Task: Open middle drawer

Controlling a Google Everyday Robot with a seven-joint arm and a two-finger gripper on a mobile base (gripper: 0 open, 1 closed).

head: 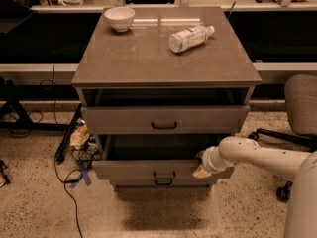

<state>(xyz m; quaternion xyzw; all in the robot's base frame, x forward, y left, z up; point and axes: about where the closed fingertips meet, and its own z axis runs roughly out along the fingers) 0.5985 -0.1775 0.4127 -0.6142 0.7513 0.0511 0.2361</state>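
Observation:
The grey-beige cabinet has three drawers. The middle drawer, with a small black bar handle, stands pulled out farther than the other two, and its dark interior shows above its front. My gripper, at the end of the white arm, is at the right part of that drawer's front, by its top edge. The uppermost drawer is also slightly out. Only a thin strip of the lowest drawer shows under the middle one.
A white bowl and a lying plastic bottle rest on the cabinet top. An office chair stands to the right. Cables and crumpled bags lie on the floor to the left of the cabinet.

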